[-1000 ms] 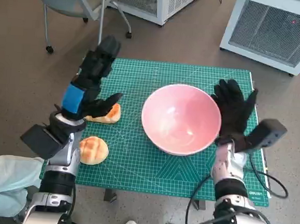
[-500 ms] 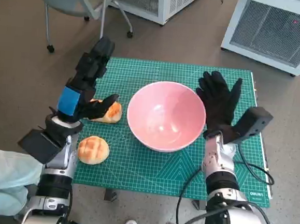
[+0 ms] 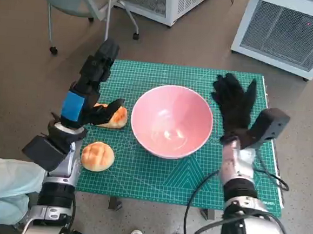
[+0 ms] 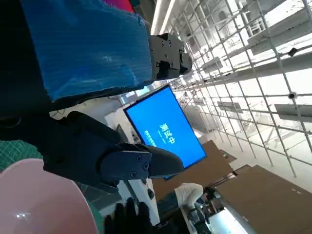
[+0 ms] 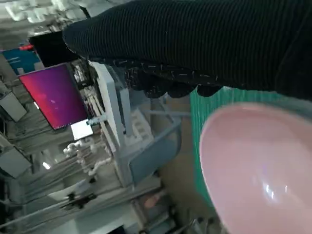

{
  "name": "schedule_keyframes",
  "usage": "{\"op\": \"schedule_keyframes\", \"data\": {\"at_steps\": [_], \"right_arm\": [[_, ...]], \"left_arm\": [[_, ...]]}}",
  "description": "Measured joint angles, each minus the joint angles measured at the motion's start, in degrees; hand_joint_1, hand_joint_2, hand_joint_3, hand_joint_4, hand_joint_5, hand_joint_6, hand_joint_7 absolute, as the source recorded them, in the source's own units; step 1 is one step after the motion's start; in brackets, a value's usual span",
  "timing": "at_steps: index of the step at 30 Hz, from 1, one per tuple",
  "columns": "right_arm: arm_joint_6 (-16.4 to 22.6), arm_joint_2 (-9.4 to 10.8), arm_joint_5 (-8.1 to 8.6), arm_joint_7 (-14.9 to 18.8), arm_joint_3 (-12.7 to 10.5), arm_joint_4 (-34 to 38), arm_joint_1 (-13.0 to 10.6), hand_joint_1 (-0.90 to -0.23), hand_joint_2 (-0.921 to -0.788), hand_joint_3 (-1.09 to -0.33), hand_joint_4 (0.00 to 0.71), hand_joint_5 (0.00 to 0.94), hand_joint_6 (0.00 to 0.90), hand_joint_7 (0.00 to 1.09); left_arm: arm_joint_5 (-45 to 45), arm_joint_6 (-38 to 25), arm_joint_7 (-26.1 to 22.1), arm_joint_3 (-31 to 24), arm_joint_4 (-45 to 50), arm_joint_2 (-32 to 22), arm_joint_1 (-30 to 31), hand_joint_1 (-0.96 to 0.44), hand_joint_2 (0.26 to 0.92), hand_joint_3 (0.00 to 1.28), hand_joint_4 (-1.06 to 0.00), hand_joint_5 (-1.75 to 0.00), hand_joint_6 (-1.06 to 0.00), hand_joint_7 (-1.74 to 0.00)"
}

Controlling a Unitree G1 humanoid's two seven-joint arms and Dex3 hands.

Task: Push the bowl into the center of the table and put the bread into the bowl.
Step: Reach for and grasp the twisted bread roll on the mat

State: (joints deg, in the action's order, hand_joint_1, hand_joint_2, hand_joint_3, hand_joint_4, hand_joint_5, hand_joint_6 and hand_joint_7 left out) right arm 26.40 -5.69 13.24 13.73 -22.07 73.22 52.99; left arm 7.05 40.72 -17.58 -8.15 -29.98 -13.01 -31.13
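Green mat [image 3: 157,171], grey floor [image 3: 20,57], possibly cabinets [image 3: 285,29]

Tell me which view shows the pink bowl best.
The head view: the whole pink bowl shows on the green mat, rim and inside. The right wrist view catches most of it; the left wrist view shows only an edge.

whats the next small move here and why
Probably move the right hand away from the pink bowl; the left hand is still high above the bread roll. The bowl already sits near the middle of the green mat, empty, and the right hand stands open beside its rim, apart from it, so pushing looks done. A second roll lies nearer the robot.
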Motion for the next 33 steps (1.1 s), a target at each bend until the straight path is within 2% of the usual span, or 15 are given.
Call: {"op": "schedule_keyframes", "data": {"at_steps": [4,8,13,16,22,27,33], "right_arm": [[2.5,-1.7,-0.09,0.9,0.2,-2.2,-0.4,-0.554,-0.921,-0.768,0.025,0.0,0.075,0.31],[6.6,-2.4,-0.14,2.3,1.1,-6.6,-1.4,-0.565,-0.921,-0.752,0.01,0.0,0.07,0.31],[12.1,-2.3,0.48,6.2,2.6,-15.2,-4.7,-0.598,-0.921,-0.727,0.01,0.004,0.06,0.32],[13.8,-1.9,1.37,9.0,4.1,-22.2,-7.8,-0.617,-0.921,-0.717,0.013,0.005,0.057,0.33],[14.6,-1.8,2.26,11.8,7.6,-36.8,-14.4,-0.646,-0.921,-0.699,0.049,0.011,0.008,0.44],[13.9,-2.8,2.63,14.1,10.8,-48.9,-19.8,-0.66,-0.921,-0.684,0.078,0.019,0.0,0.49],[11.2,-4.6,2.8,14.7,12.6,-57.9,-23.8,-0.68,-0.921,-0.681,0.099,0.023,-0.001,0.55]], "left_arm": [[0.0,0.0,0.1,0.3,-0.9,0.1,0.0,-0.7,0.921,0.37,-0.15,0.0,-0.15,-0.13],[0.0,0.0,0.1,0.5,-1.4,0.1,-0.3,-0.7,0.921,0.37,-0.15,0.0,-0.15,-0.13],[0.0,-0.1,0.0,0.5,-2.1,0.0,-1.6,-0.7,0.921,0.37,-0.15,0.0,-0.15,-0.12],[0.1,-0.3,0.0,0.5,-2.4,-0.2,-2.5,-0.69,0.921,0.37,-0.15,0.0,-0.16,-0.12],[0.6,-0.7,-0.9,0.3,-2.8,-0.9,-3.9,-0.68,0.921,0.34,-0.15,0.0,-0.16,-0.11],[2.1,-1.7,-2.8,0.2,-3.1,-1.8,-4.8,-0.68,0.921,0.32,-0.16,0.0,-0.17,-0.1],[2.4,-2.9,-5.4,0.3,-3.7,-4.3,-6.2,-0.68,0.921,0.28,-0.16,0.0,-0.17,-0.09]]}}
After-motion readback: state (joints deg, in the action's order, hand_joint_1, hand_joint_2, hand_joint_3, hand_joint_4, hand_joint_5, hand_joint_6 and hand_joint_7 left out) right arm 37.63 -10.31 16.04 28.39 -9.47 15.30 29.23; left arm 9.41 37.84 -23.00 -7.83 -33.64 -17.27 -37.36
